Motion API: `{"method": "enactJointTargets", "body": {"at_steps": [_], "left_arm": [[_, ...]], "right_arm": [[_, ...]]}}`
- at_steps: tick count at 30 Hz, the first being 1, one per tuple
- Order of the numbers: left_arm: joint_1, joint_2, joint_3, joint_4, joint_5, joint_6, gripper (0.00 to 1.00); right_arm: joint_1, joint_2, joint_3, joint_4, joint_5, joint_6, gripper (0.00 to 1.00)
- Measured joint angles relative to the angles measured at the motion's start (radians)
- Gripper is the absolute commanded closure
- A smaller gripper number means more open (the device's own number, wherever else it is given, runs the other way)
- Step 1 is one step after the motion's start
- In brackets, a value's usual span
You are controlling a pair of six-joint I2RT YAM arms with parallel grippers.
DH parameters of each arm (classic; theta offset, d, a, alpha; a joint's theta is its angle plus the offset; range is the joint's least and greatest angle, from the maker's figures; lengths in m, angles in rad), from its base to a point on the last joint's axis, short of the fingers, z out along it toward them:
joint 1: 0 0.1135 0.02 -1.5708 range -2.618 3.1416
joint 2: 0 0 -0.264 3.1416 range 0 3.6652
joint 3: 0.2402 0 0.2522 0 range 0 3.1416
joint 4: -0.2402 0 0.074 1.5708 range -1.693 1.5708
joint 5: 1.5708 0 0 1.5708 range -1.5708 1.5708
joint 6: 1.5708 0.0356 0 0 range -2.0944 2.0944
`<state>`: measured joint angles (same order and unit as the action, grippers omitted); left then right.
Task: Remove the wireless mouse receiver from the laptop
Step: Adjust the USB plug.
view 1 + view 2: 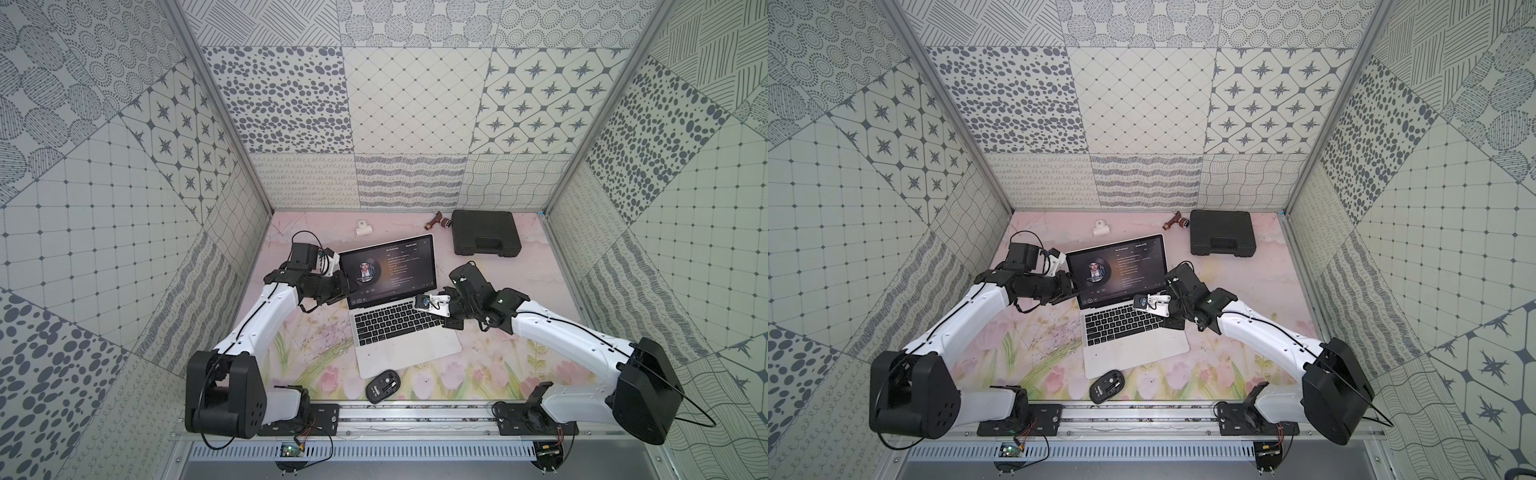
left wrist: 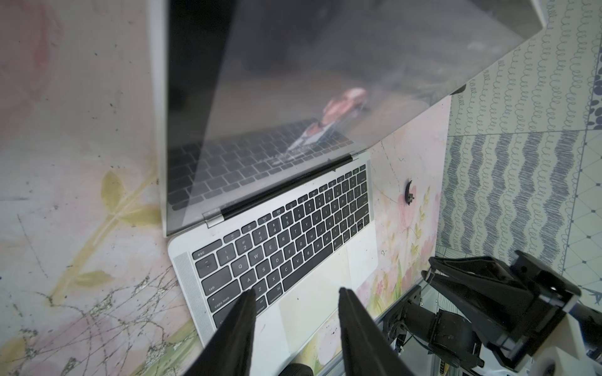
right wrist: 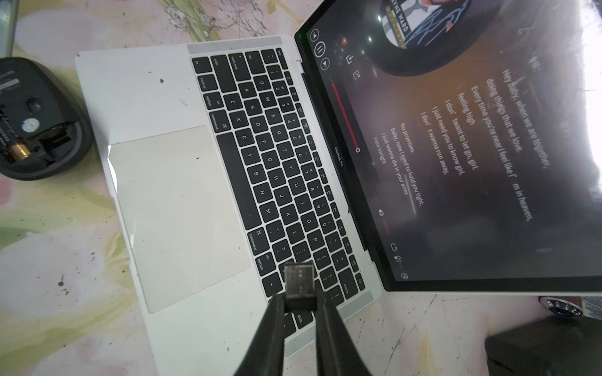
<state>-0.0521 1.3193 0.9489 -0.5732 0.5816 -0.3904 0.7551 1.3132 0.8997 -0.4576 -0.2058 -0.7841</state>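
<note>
While mouse [image 1: 382,386] lies belly-up in front, battery showing, laptop [image 1: 409,353] sits open behind it, screen [image 1: 388,270] lit. Right gripper [image 3: 298,301] clamped on wireless mouse receiver [image 3: 299,283], out of laptop, metal plug bare, above keyboard [image 3: 277,169] right end. Left gripper [image 2: 297,290] beside screen's left edge, jaws apart, nothing between. Black case [image 1: 485,232] farthest back.
</note>
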Motion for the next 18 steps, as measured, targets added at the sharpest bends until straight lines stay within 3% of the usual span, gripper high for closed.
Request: {"method": "enactJointTargets", "body": {"at_steps": [4, 12, 18], "left_arm": [[-0.014, -0.097, -0.062, 0.031, 0.06, -0.04, 0.45], [-0.121, -0.239, -0.172, 0.074, 0.187, -0.107, 0.48], [-0.219, -0.301, -0.335, 0.183, 0.237, -0.208, 0.48]], "right_arm": [[0.058, 0.0, -0.001, 0.005, 0.011, 0.0, 0.79], [0.11, -0.034, -0.001, 0.005, 0.019, 0.016, 0.79], [0.133, -0.069, -0.019, 0.007, 0.014, 0.042, 0.79]]}}
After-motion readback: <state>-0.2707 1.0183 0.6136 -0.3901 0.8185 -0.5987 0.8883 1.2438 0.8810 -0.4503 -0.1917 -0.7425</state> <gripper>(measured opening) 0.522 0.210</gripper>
